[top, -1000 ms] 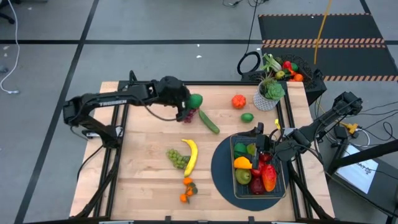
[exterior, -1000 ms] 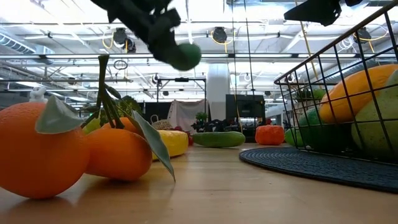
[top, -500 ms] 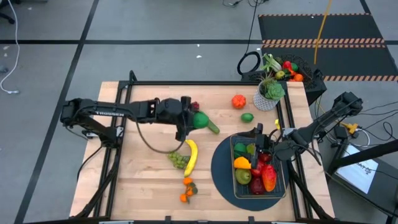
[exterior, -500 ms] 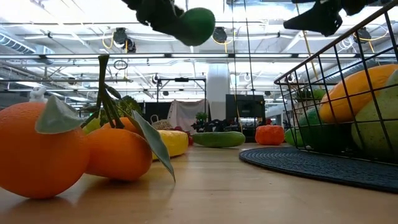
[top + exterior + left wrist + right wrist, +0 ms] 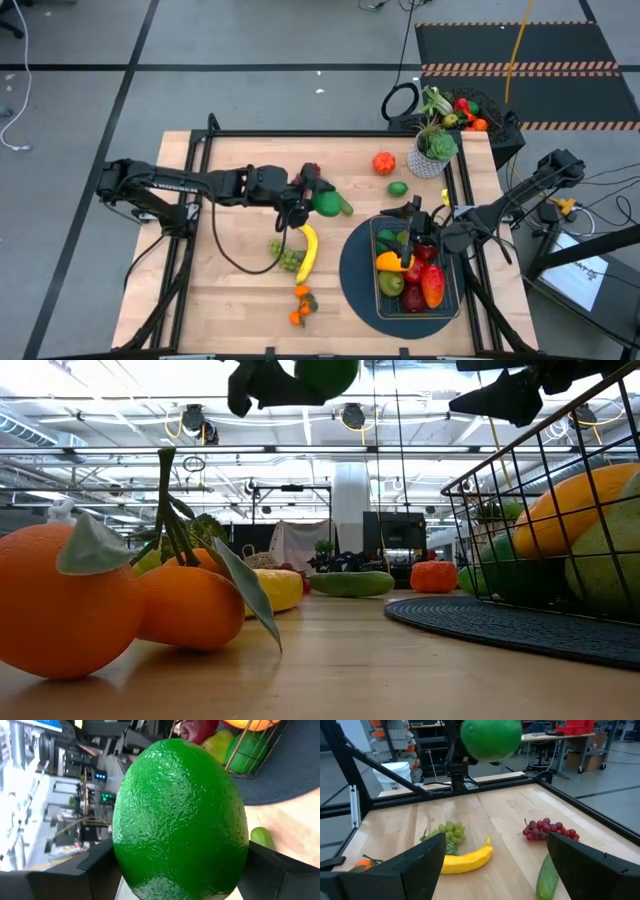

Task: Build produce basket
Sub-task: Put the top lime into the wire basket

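My left gripper [image 5: 318, 200] is shut on a round green fruit with pebbled skin [image 5: 326, 203], held high above the table's middle; the fruit fills the left wrist view [image 5: 180, 815] and shows at the top of the low view [image 5: 328, 372]. The dark wire basket [image 5: 440, 300] stands on a dark round mat [image 5: 355, 275] at the near right and holds several fruits. My right gripper [image 5: 412, 214] is open and empty above the basket's far end. A banana [image 5: 306, 250], green grapes [image 5: 286, 254], oranges [image 5: 300, 305], a cucumber [image 5: 344, 206] and purple grapes [image 5: 311, 172] lie on the table. My left gripper pinches the green fruit by two opposite sides [image 5: 125, 845] between its two fingers [image 5: 95, 865]. The fingers lie about level and come from the table's left, pointing toward the basket. The fruit is lifted clear of the table.
A red-orange fruit [image 5: 384, 162] and a small lime [image 5: 397, 188] lie at the far right. A potted plant in a white pot [image 5: 432, 150] stands at the far right corner, with a black bin [image 5: 500, 125] of produce behind it. Bare wood lies at the near left.
My left gripper has carried the green fruit from near the purple grapes toward the table's right and near edges, closer to the basket, and has risen. The fruit stays in the shut fingers throughout.
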`<state>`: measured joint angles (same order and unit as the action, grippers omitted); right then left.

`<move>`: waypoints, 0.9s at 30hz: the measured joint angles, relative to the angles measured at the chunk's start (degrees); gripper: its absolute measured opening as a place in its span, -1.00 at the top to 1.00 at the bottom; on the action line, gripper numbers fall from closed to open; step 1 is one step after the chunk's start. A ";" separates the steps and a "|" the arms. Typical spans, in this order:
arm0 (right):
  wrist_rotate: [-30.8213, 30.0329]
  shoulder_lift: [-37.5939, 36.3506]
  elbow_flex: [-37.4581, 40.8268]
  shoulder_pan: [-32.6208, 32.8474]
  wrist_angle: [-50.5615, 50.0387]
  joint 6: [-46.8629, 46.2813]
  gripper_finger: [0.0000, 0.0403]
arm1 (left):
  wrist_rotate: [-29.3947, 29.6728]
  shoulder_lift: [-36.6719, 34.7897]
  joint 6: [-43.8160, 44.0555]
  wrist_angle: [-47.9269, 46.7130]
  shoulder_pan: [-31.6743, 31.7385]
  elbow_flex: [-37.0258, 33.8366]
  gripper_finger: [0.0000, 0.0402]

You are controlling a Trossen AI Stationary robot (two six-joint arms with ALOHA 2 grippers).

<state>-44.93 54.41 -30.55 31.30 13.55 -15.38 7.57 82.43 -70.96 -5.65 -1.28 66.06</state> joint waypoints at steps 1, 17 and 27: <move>0.00 0.00 0.00 -0.01 -0.04 0.00 -0.68 | 0.00 0.00 -0.15 -0.03 -0.18 0.00 -0.55; 0.04 0.00 0.00 0.01 -0.03 -4.11 -0.68 | -0.04 0.01 52.41 -0.24 -1.11 0.00 -0.56; 0.04 0.00 0.00 -0.18 -0.05 -3.43 -0.68 | -0.15 0.02 86.80 -3.61 -1.41 0.00 -0.56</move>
<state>-44.89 54.41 -30.55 31.11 13.50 -18.80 7.42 82.46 15.84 -9.26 -2.69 66.06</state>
